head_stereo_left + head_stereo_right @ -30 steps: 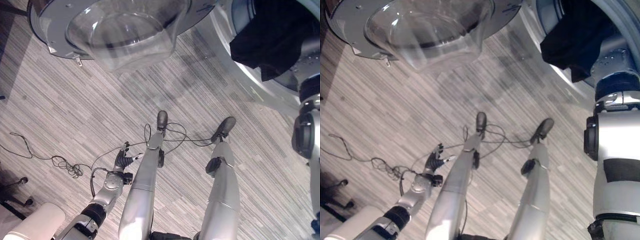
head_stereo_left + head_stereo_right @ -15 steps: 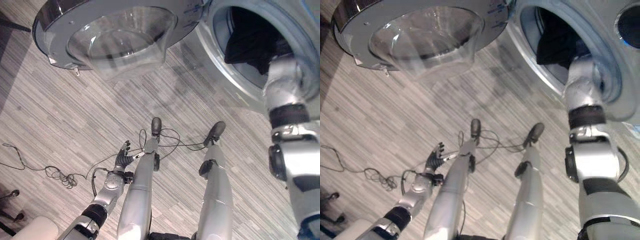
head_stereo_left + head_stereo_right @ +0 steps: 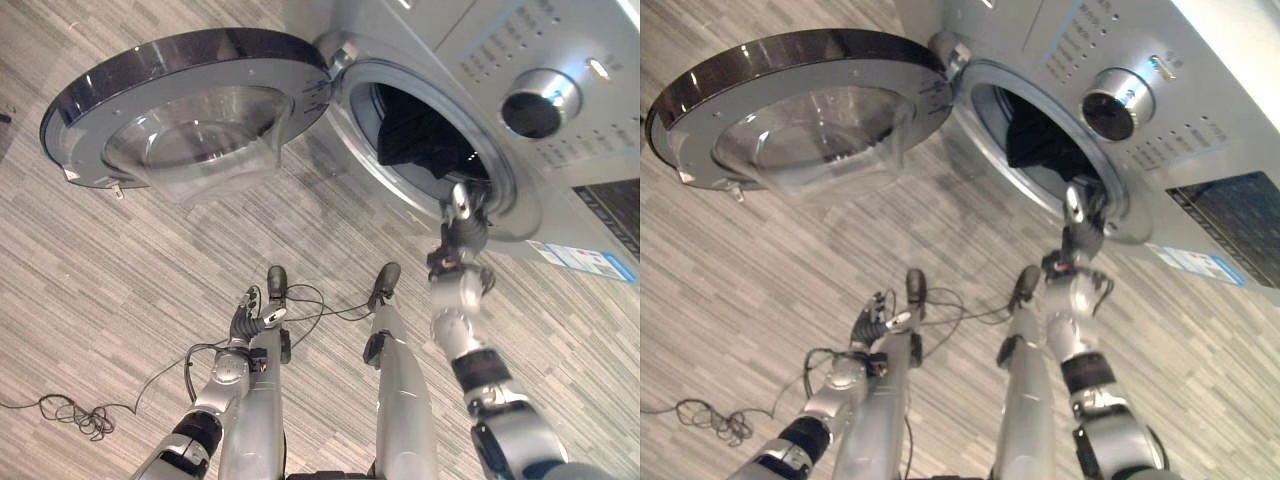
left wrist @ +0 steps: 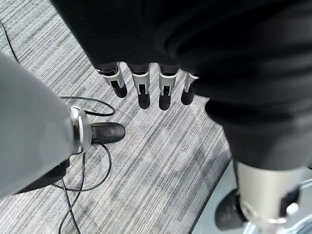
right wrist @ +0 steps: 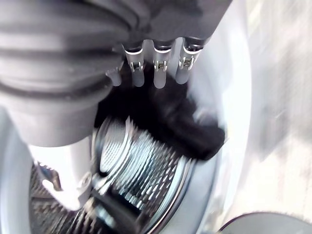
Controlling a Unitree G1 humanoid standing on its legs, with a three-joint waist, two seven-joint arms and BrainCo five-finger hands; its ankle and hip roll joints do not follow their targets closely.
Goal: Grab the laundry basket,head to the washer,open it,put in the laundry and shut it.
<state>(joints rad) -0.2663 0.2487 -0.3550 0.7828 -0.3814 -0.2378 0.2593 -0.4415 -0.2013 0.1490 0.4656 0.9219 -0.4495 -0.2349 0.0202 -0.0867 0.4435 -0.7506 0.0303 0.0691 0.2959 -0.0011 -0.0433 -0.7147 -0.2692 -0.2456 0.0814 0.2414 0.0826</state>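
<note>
The silver washer (image 3: 560,150) stands with its round glass door (image 3: 190,110) swung wide open to the left. Black laundry (image 3: 415,135) lies inside the drum, heaped at the mouth of the opening. My right hand (image 3: 462,225) is just outside the opening's lower rim, open, its fingers (image 5: 158,68) straight and holding nothing. In the right wrist view the black laundry (image 5: 175,117) rests on the ribbed metal drum (image 5: 131,161) just past the fingertips. My left hand (image 3: 245,322) hangs low at my side over the floor, open, with its fingers (image 4: 144,90) relaxed and empty.
The washer's control panel with a round knob (image 3: 530,105) sits above and right of the opening. The open door juts out over the striped grey floor (image 3: 120,260) on my left.
The camera has tilted up, so more of the washer shows. My right arm has drawn back out of the drum, and the black laundry stays inside. The left hand has moved a little.
</note>
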